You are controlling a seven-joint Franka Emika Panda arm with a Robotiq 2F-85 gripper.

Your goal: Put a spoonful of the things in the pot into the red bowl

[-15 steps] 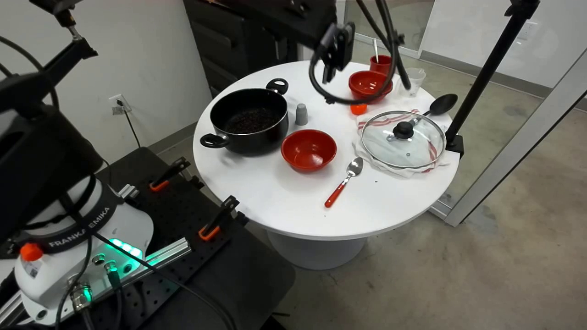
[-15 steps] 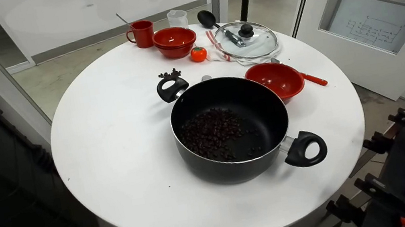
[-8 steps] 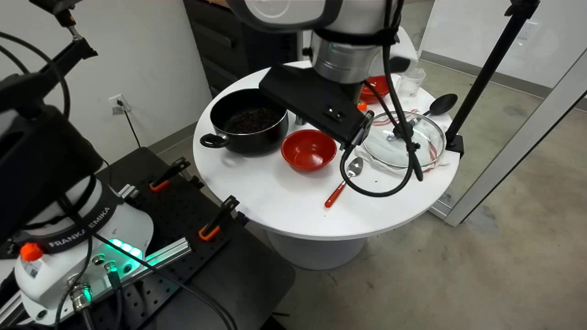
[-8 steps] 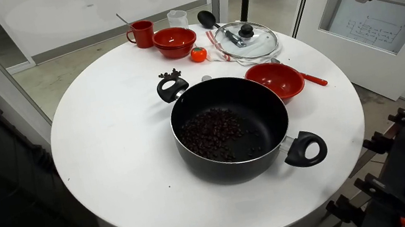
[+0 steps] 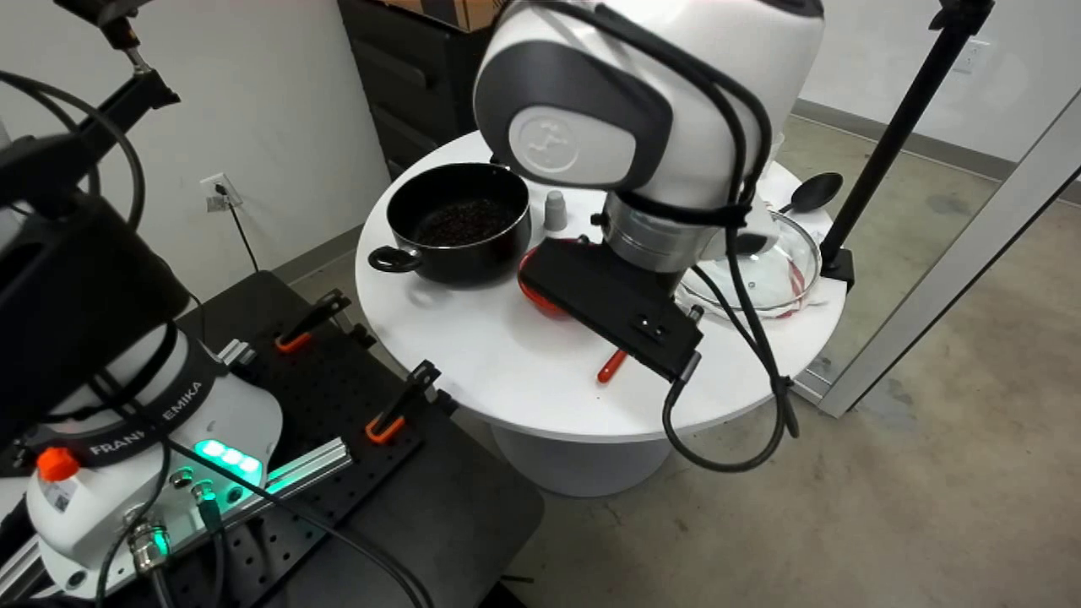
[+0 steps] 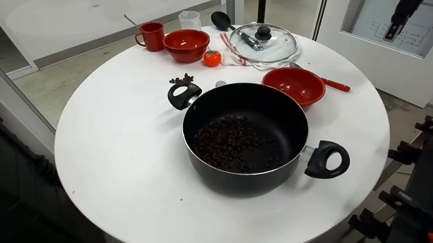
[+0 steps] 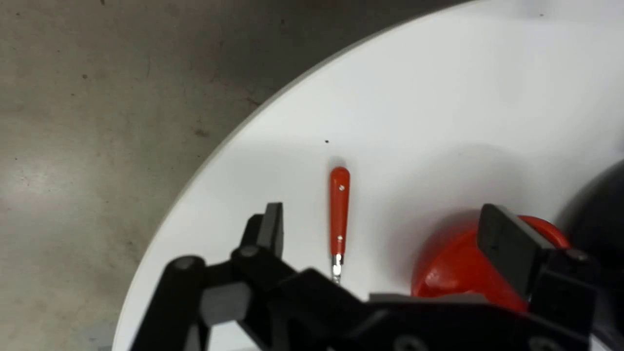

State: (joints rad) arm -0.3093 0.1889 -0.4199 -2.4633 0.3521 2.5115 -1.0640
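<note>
The black pot [image 6: 248,181] holds a heap of small dark bean-like things [image 6: 226,139] on its bottom. Beside it rests the red bowl [image 6: 297,82], nothing visible inside. A spoon lies on the table with its red handle [image 7: 339,209] in full sight in the wrist view; its metal bowl end is hidden behind my gripper there. My gripper [image 7: 382,213] is open above the table, its fingers far apart, the handle showing in the gap between them and the red bowl partly behind one finger pad [image 7: 507,243]. The gripper touches nothing that I can see.
Around the far side of the table [image 6: 133,173] are a red mug [image 6: 153,36], stacked red bowls [image 6: 186,48], a tomato [image 6: 212,58], a clear cup [image 6: 189,20] and a glass lid [image 6: 284,43] on a cloth over a black ladle. A grey shaker [image 5: 555,211] stands by the pot.
My arm has swung into view and come down over the table, toward the spoon and the near edge. The gripper has stayed open. Objects on the table have not moved.
</note>
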